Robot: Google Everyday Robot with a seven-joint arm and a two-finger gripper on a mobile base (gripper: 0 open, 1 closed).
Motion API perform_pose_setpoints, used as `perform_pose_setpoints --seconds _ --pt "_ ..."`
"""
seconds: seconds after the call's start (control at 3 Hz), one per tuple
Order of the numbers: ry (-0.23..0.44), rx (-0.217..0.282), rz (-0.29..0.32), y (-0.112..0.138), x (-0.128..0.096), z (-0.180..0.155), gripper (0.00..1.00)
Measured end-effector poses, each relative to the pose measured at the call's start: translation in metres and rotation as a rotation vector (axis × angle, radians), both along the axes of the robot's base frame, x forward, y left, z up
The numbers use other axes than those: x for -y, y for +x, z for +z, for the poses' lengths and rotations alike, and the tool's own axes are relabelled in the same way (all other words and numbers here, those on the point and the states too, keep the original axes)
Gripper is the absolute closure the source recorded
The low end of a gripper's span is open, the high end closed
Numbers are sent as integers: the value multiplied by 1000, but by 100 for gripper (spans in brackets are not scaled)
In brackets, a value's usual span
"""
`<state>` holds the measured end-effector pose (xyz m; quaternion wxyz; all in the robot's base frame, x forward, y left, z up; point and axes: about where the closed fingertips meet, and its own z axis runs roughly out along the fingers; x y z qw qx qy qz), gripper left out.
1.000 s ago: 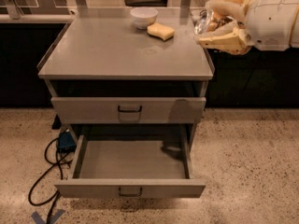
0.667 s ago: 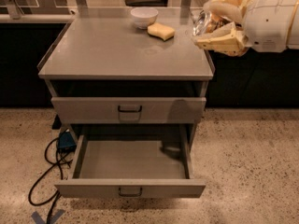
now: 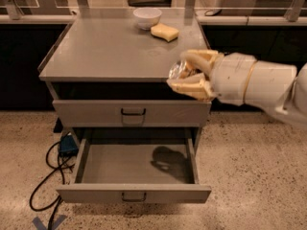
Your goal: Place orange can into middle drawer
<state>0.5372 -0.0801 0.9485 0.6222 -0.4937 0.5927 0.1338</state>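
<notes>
Change: the gripper (image 3: pixel 178 71) has come down and swung toward 7 o'clock from its earlier place off the cabinet's right side. It is now at the front right edge of the cabinet top (image 3: pixel 110 51).
Gripper: it reaches in from 3 o'clock on a thick white arm (image 3: pixel 254 83), level with the top's front lip.
Grip: the two cream fingers (image 3: pixel 192 57) are clamped on the orange can (image 3: pixel 175 69), one above it and one below.
Orange can: it is held off every surface, and only a glossy, silvery-dark patch shows between the fingers. It is not in a drawer.
Middle drawer: the middle drawer (image 3: pixel 96 194) is pulled out and lies at 6 o'clock from the gripper. A dark shadow (image 3: pixel 168 159) falls on the right part of its grey floor.
Upper drawer: the upper drawer (image 3: pixel 86 113) is closed, with its front panel at 7 o'clock from the gripper.
White bowl: the white bowl (image 3: pixel 147 17) sits at the back of the top, at 11 o'clock from the gripper and well apart from it.
Yellow sponge: the yellow sponge (image 3: pixel 164 31) lies just beside the bowl, at its 4 o'clock.
Cables: dark cables (image 3: pixel 41 178) run over the speckled floor at 9 o'clock from the open drawer, near a blue object (image 3: pixel 67 145).
</notes>
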Motion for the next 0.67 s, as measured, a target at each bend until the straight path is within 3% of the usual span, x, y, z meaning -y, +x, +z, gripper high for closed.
perform_pose_setpoints --seconds 0.33,0.67 --pt "102 -70 64 -19 -58 -72 100" --pt "98 -131 106 -39 -80 -111 100"
